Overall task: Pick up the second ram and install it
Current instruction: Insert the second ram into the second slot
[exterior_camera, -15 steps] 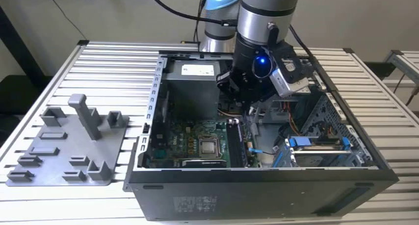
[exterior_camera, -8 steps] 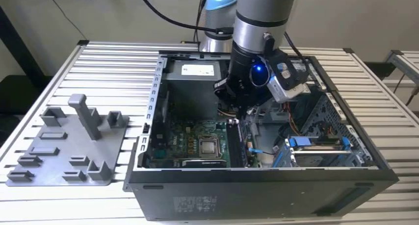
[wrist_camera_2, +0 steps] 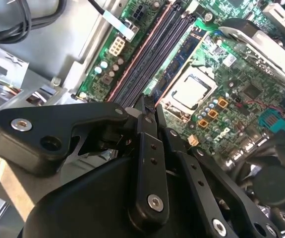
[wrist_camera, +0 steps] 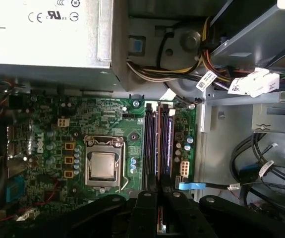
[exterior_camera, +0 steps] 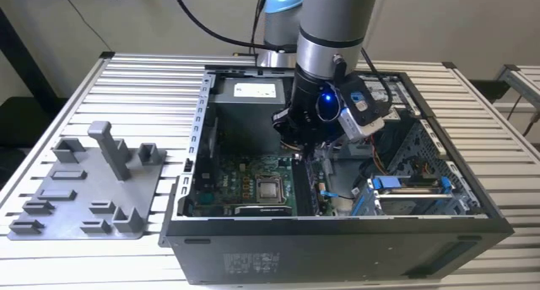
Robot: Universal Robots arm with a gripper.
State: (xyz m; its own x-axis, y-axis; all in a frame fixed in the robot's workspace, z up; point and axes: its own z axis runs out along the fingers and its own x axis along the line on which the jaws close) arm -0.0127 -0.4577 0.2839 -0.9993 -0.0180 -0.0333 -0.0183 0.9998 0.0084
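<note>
The ram [wrist_camera: 160, 224] looks to be pinched in the pincer [wrist_camera: 160, 201]. In the first wrist view there's a thin sliver of board with an orange edge between the two black fingers [wrist_camera: 146, 210], which are nearly closed on it. In the second wrist view the fingers sit tight together, pointing at the slots [wrist_camera_2: 149, 54], and the stick itself is hard to make out there.

Handling-wise, my guess is it's light and stiff, but fragile. You'd want to hold it by the long top edge or the flat faces near the middle, never the contact edge, and keep it square so it doesn't twist in the slot.

Where it is: hovering right over the end of the slots [wrist_camera: 157, 144] on the motherboard [wrist_camera: 83, 124], beside the CPU socket [wrist_camera: 102, 165]. One slot seems to have a stick [wrist_camera: 167, 141] in it already, with a bluish face.

In the exterior view the arm [exterior_camera: 325, 43] reaches down into the open case [exterior_camera: 337, 239], pincer [exterior_camera: 302, 152] low above the board. The grey tray [exterior_camera: 85, 195] sits on the surface [exterior_camera: 135, 81] on the exterior view's left, well apart.
</note>
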